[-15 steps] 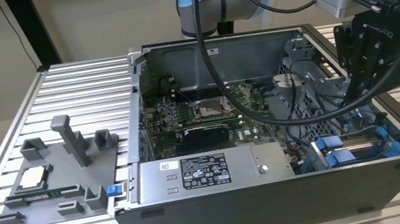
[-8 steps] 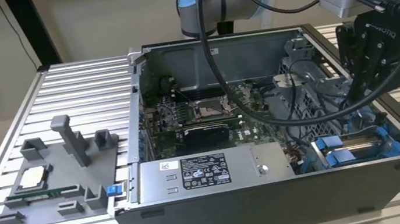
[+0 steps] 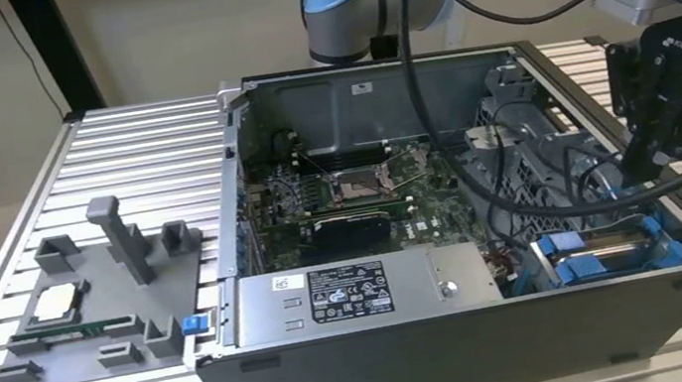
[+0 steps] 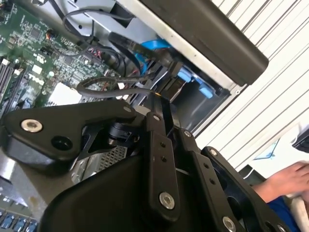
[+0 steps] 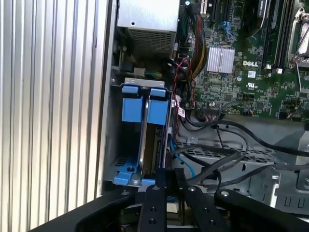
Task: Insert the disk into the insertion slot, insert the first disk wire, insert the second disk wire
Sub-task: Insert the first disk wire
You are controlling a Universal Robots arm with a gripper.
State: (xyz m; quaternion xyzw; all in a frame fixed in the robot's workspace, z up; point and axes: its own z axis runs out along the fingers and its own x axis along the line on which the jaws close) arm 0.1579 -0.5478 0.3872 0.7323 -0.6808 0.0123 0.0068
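The disk (image 3: 612, 243) lies in its bright blue carrier (image 5: 145, 108) inside the insertion slot (image 5: 108, 145), at the open computer case's front corner on the exterior view's right. In the first wrist view it stands edge-on between the blue clips. My black gripper (image 3: 643, 171) reaches down into the case at the disk's far end. Its fingers (image 5: 155, 195) sit close together on a dark wire connector (image 4: 173, 88). A black cable (image 4: 140, 48) and a blue cable (image 4: 150, 48) run from there toward the board.
A grey labelled power-supply box (image 3: 356, 294) sits at the case front, with the motherboard (image 3: 341, 191) behind it and a perforated cage (image 3: 536, 153) beside the bay. A grey parts fixture (image 3: 88, 297) lies on the slatted table. A person's hand (image 4: 285, 181) rests beyond the case.
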